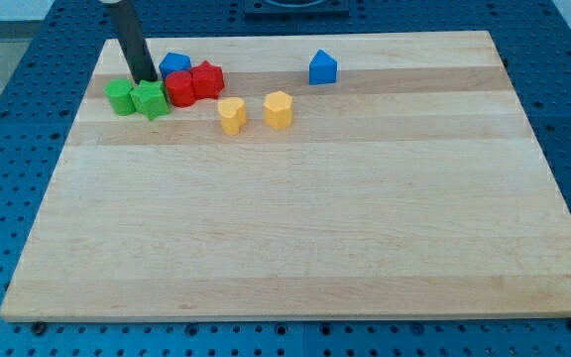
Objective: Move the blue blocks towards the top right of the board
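Two blue blocks lie near the view's top. One blue block point(174, 64) sits at the top left, touching a red block point(206, 79). The other blue block point(322, 67), house-shaped, stands alone near the top middle. My tip point(146, 80) is at the top left, just left of the first blue block and right behind the green star-shaped block point(151, 99). The rod rises from there out of the view's top.
A green round block point(120, 96) touches the green star. A second red block point(180, 88) sits beside the first. Two yellow blocks point(231, 113) point(278, 108) lie below and right of the reds. The wooden board point(295, 228) rests on a blue perforated table.
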Available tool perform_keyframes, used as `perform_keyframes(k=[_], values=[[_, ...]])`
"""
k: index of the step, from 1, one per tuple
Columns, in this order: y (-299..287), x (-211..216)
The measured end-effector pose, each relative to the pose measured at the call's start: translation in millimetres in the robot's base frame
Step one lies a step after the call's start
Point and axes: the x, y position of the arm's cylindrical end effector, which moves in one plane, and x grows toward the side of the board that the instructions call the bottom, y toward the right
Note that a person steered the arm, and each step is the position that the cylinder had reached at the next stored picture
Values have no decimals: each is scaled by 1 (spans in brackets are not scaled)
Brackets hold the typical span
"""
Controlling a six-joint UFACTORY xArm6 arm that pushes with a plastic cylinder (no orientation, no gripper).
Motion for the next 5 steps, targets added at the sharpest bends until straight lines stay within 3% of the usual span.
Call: perform_keyframes(k=[5], values=[[178,-6]])
